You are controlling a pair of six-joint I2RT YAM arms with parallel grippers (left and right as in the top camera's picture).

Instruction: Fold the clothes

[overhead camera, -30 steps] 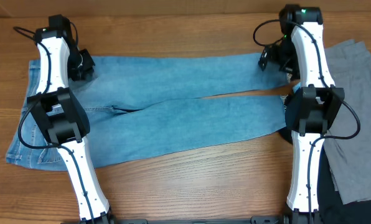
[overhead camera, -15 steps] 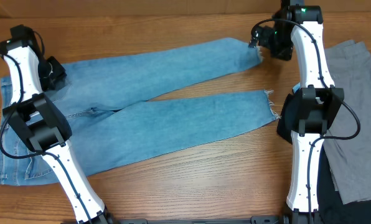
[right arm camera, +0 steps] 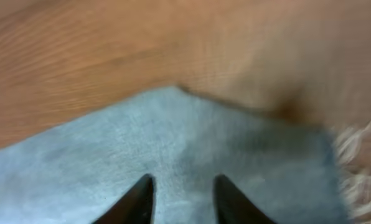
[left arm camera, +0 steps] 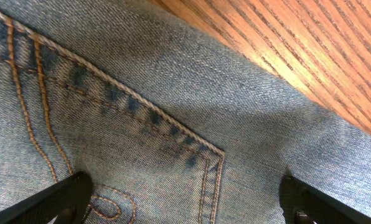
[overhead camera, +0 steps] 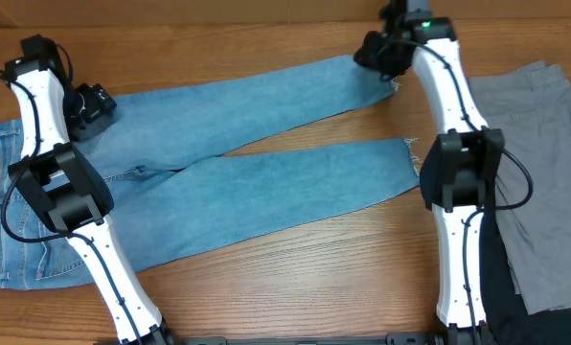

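- Wide apart and holding nothing, the left fingers (left arm camera: 64,198) hang low over the jeans (overhead camera: 266,182), with a stitched back pocket (left arm camera: 142,137) directly beneath and between them.
- Just past that pocket, on the far side of these fingers, the denim ends and the bare bench (left arm camera: 310,43) begins.
- Close together with only a narrow gap, the right fingers (right arm camera: 139,199) sit low over the end of the upper leg. The wrist view is blurred, but they are still closing and do not yet pinch the cloth.
- Off to one side of them is the frayed hem (right arm camera: 353,155), with wood beyond their tips.
- Flat on the bench, the jeans stretch from one pair of fingers to the other. The seat is under the left pair and the legs fan apart toward the right pair, which the lower leg reaches past.
- Judging by the weave, the denim is soft but thick and fairly heavy, likely to drag on wood rather than glide, and not fragile.
- Seams and hems look stiffer, so the waistband corner and the hem edge seem the best places to grip, taking both layers.
- Its colour is a washed light blue with tan stitching and pale threads at the leg ends.
- Farthest from both pairs, past the right arm, lie a grey garment (overhead camera: 544,144) and a black garment (overhead camera: 504,287).
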